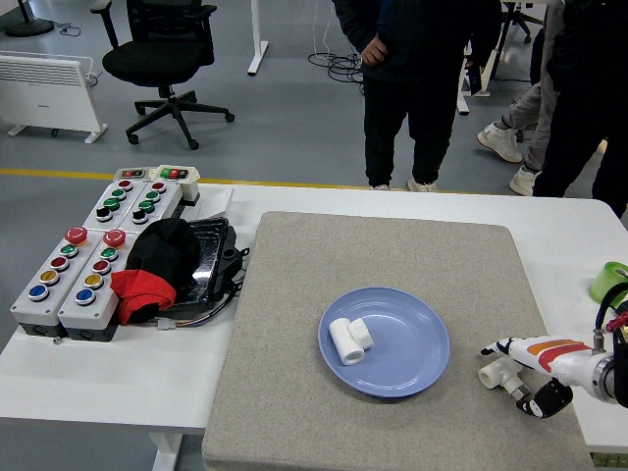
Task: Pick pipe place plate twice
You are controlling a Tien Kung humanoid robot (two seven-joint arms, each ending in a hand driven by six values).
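Right hand [525, 368] open around loose pipe [497, 374] | second pipe [350, 340] on plate [417, 368]

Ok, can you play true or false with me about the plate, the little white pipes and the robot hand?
1. One white pipe piece lies on the blue plate. True.
2. The second white pipe piece is on the plate too. False: it lies on the grey mat, right of the plate.
3. The robot's right hand is beside that second pipe piece. True: a finger reaches over it and the thumb sits below it.
4. The plate is red. False: it is blue.
5. The robot's left hand is holding the plate. False: no left hand is in view.
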